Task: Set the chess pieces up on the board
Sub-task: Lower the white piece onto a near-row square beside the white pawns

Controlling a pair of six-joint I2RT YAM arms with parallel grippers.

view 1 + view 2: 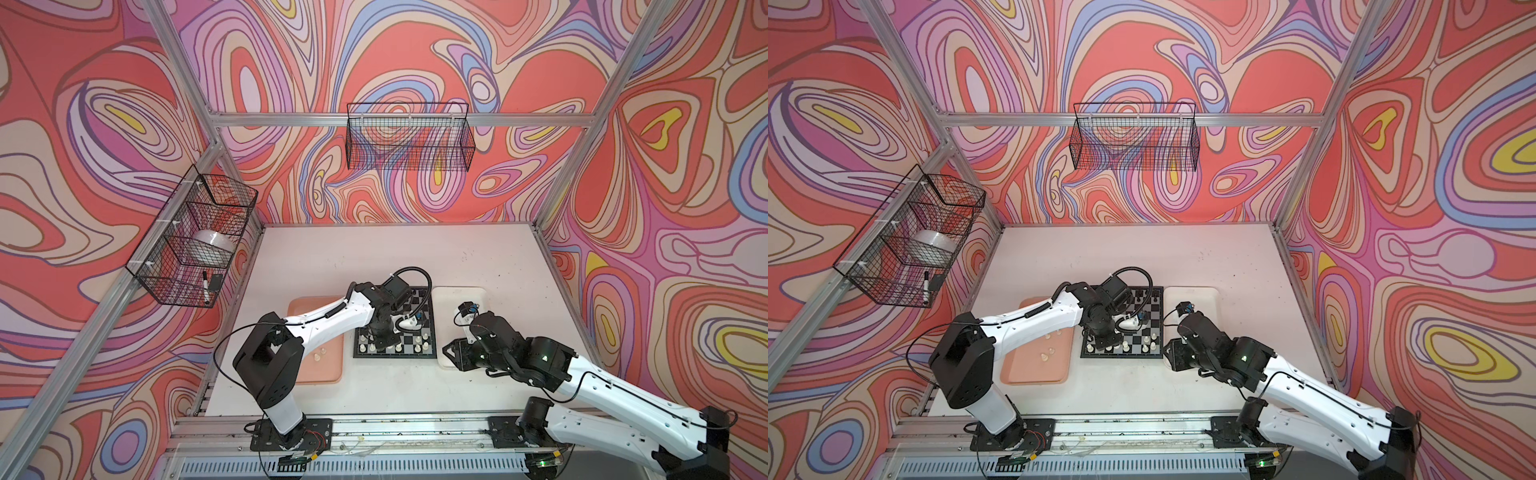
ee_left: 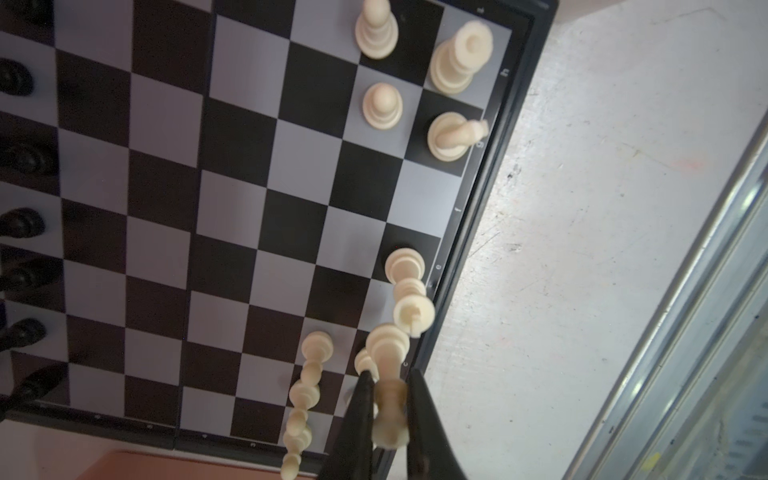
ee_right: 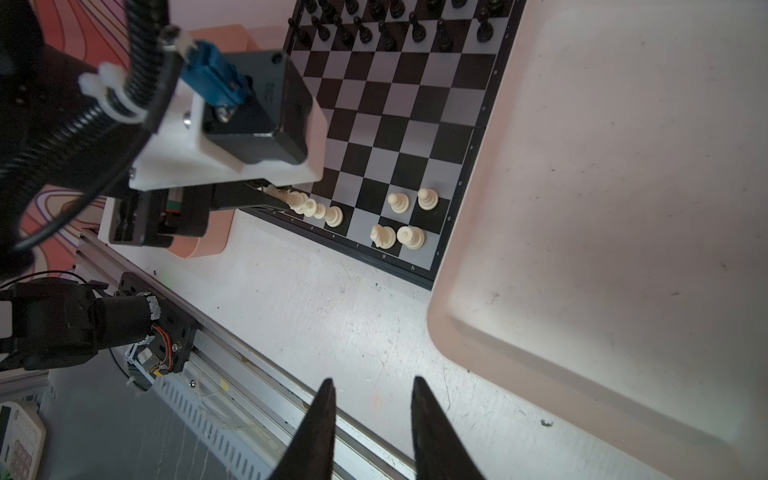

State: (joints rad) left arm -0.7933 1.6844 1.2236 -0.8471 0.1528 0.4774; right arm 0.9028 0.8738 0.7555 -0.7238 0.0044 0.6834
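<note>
Left wrist view: the left tool (image 2: pixel 390 386) is clamped on a cream piece (image 2: pixel 388 415). Its two black fingers (image 2: pixel 357 415) press against the piece's slim upper part. The round base points down at the edge row of the board (image 2: pixel 166 208), close by the black border. Whether that base touches its square I cannot tell. Other cream chessmen (image 2: pixel 382 106) stand along that same side, and black chessmen (image 2: pixel 16 224) line the opposite side.

In both top views the left arm (image 1: pixel 328 316) rises from its base at the front rail and folds at a high elbow. Its white forearm stretches rightward across the pink tray (image 1: pixel 316 374), with the wrist bent down over the board's near left corner. A few loose cream pieces (image 1: pixel 320 355) lie on that tray.

The right arm (image 1: pixel 602 382) comes in low from the front right corner. Its wrist is folded over the near end of the white tray (image 1: pixel 449 299), which sits just beside the board. In the right wrist view the right tool (image 3: pixel 372 386) hangs with its fingers apart and nothing between them, over the bare worktop (image 3: pixel 332 311) beside the tray's corner.
</note>
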